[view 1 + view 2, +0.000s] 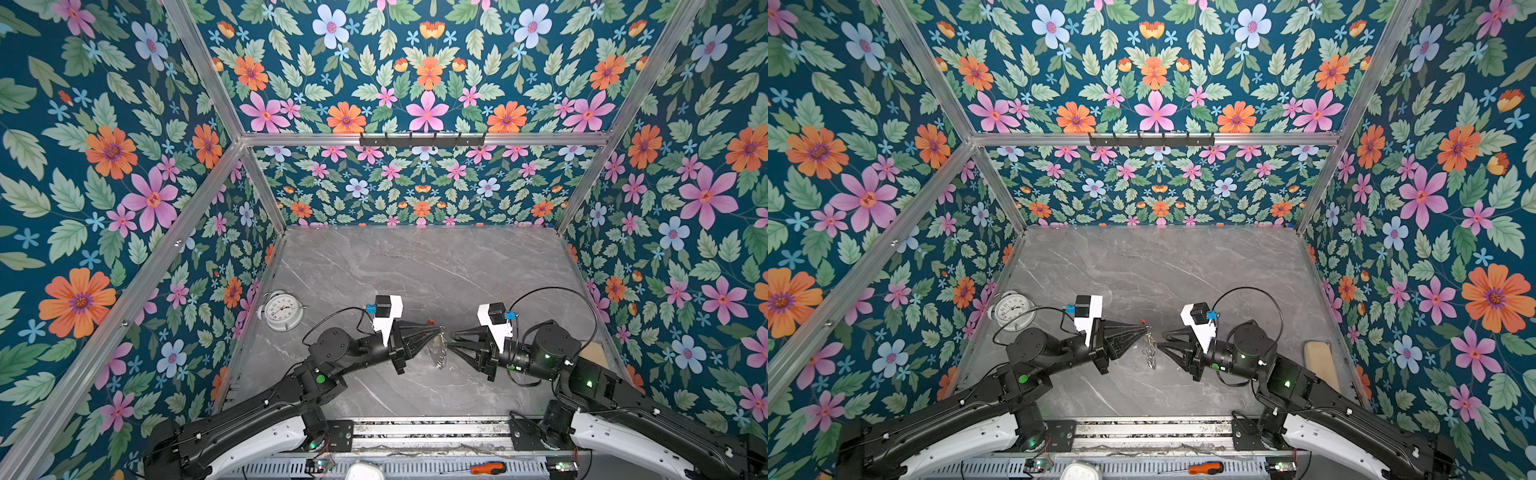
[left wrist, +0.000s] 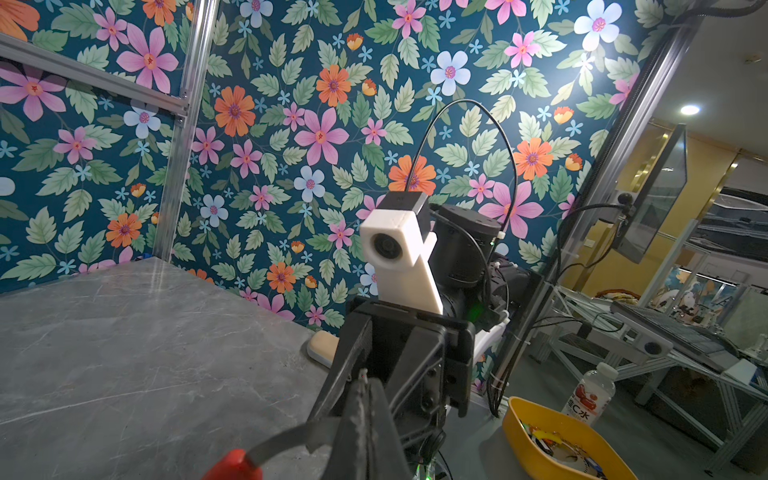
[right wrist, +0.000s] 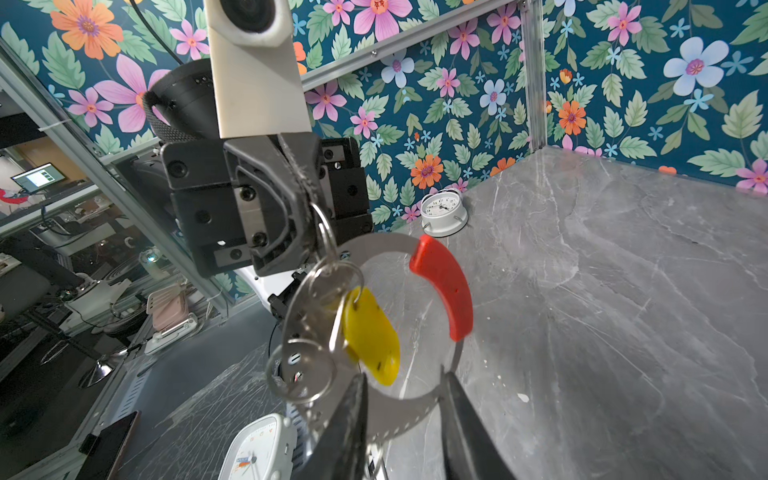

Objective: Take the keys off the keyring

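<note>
The keyring (image 3: pixel 399 415) is a grey loop with a red section (image 3: pixel 440 286), held up above the table between both arms. My left gripper (image 3: pixel 307 195) is shut on its top, where a silver split ring hangs. A key with a yellow head (image 3: pixel 370 332) dangles inside the loop beside more split rings (image 3: pixel 299 370). My right gripper (image 3: pixel 405 399) stands open with its two fingers on either side of the loop's lower band. In both top views the left gripper (image 1: pixel 441 330) and the right gripper (image 1: pixel 451 336) meet tip to tip, and the keyring (image 1: pixel 1150 353) hangs below them. The left wrist view shows the band (image 2: pixel 286 440) leaving the shut left gripper (image 2: pixel 365 376).
A white round alarm clock (image 1: pixel 281 311) stands at the table's left edge. A beige pad (image 1: pixel 1318 361) lies at the right edge. An orange-handled screwdriver (image 1: pixel 488 468) and a white square clock (image 3: pixel 257 449) sit by the front rail. A yellow bowl (image 2: pixel 561 440) stands off the table.
</note>
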You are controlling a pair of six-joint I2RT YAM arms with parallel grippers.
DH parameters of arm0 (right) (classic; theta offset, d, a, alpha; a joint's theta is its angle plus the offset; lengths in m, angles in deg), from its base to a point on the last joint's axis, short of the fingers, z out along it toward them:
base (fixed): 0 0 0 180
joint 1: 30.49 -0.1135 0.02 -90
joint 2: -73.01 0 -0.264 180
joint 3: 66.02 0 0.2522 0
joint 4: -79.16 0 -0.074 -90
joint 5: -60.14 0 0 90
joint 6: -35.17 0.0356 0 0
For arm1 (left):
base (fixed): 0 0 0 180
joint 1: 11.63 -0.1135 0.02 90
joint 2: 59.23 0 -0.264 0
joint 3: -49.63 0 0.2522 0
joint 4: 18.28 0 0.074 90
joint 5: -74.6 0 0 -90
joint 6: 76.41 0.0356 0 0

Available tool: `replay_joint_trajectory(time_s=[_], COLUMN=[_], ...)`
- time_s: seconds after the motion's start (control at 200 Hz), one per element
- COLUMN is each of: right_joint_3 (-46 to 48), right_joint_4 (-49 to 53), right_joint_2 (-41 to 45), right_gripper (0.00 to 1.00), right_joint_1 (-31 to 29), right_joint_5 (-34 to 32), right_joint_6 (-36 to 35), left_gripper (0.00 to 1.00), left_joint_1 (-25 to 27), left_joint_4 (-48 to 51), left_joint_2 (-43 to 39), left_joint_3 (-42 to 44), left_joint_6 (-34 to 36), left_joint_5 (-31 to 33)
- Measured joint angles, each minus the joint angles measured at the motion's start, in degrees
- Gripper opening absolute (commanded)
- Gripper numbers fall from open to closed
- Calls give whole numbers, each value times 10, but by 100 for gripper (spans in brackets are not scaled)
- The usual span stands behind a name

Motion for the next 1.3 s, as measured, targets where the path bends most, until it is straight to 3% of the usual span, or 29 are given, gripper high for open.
replay_joint_trajectory(time_s=[0.21, 0.395, 0.945, 1.3], right_joint_3=[-7, -12, -16, -27], right_joint_4=[-2, -5, -5, -3], right_joint_2=[-14, -19, -23, -25], right_gripper=[33, 44, 45, 19], right_joint_1=[-3, -3, -13, -16], right_joint_5=[8, 12, 7, -2], right_joint_6=[0, 0, -2, -12], left_gripper=[0, 0, 0, 0], left_joint_1=[0, 0, 0, 0], left_joint_4=[-3, -4, -9, -16], left_joint_2=[7, 9, 15, 18], left_joint_3=[0, 0, 0, 0], left_joint_6=[0, 0, -2, -2], left_joint_5=[0, 0, -1, -11])
